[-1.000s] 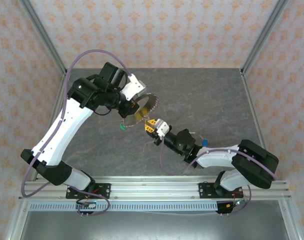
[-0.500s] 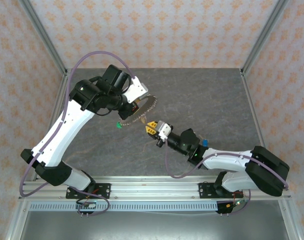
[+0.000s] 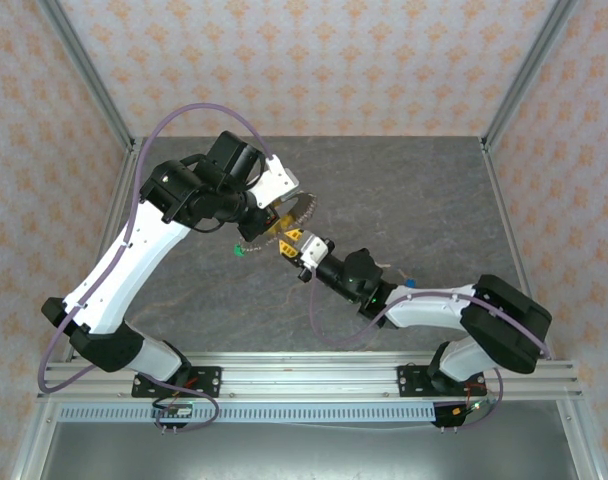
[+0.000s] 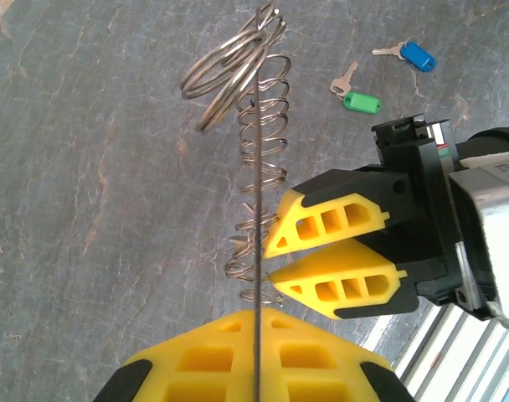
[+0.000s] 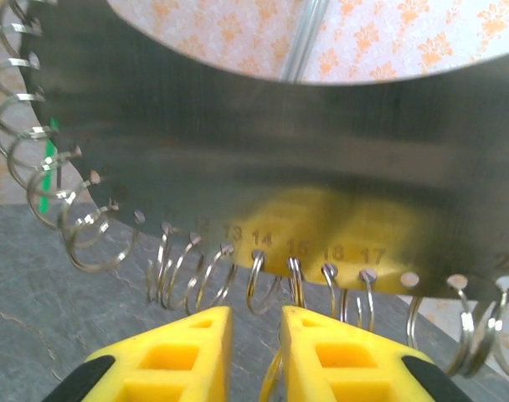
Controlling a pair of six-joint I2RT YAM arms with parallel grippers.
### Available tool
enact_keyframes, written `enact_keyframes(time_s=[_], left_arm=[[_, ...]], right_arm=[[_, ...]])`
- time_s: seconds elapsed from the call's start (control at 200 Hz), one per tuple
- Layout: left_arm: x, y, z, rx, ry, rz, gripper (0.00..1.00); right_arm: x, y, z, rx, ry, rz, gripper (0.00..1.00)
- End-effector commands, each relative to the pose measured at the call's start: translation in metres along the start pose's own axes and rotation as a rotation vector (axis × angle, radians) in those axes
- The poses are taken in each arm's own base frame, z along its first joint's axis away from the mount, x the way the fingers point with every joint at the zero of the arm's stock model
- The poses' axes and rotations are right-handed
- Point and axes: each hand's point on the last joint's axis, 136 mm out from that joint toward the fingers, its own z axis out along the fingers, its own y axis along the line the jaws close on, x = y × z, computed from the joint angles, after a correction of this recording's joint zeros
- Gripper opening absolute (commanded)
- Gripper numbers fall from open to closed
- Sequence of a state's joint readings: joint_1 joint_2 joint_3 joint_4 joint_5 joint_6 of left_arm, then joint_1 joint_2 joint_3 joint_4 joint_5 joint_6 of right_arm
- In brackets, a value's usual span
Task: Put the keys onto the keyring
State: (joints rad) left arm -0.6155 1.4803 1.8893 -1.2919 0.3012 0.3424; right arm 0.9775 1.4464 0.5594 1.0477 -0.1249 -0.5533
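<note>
Step in hand: ring selection. The left hand (image 4: pixel 256 339) is clamped on the keyring (image 5: pixel 238 167). The right hand (image 5: pixel 254 335), fingers narrowly apart, sits just below the keyring's split rings (image 5: pixel 179 276). The keys (image 4: pixel 361 101) lie on the desk (image 4: pixel 87 167) beyond the keyring. The next move probably calls for fine alignment on one ring.

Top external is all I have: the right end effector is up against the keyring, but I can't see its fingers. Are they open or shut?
Observer: Open. On the right wrist camera the right end effector has its fingers apart, with one split ring hanging down between them.
Operator: Which hole is that ring in?
Observer: The keyring has stamped numbers; that ring hangs from the hole between 14 and 16.
Operator: Any loose keys?
Observer: Left wrist camera shows a green-tagged key and a blue-tagged key lying on the table, apart from each other.
</note>
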Motion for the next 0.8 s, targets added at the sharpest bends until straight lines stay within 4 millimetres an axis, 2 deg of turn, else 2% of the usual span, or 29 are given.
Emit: enact_keyframes(time_s=[0.0,0.175,0.305,0.42,0.661,0.796], left_arm=[[-0.003,-0.001,-0.009,-0.012,-0.019,0.015,0.0],[-0.003,0.0,-0.008,-0.015,-0.019,0.013,0.0],[-0.003,0.0,-0.007,-0.018,-0.019,0.008,0.0],[-0.004,0.001,-0.007,-0.019,-0.024,0.007,0.0],[-0.005,0.0,-0.006,-0.015,-0.018,0.007,0.0],[-0.005,0.0,-0.006,-0.015,-0.019,0.002,0.0]], right_arm=[[-0.012,-0.011,0.006,0.063,-0.026,-0.016,0.2],[-0.014,-0.012,0.003,0.062,-0.039,-0.016,0.14],[-0.022,0.0,0.002,-0.015,-0.058,0.005,0.16],[-0.02,-0.004,0.0,0.014,-0.061,0.025,0.2],[-0.039,-0.003,-0.004,-0.018,-0.109,0.042,0.1],[-0.037,-0.007,-0.002,0.004,-0.093,0.041,0.1]])
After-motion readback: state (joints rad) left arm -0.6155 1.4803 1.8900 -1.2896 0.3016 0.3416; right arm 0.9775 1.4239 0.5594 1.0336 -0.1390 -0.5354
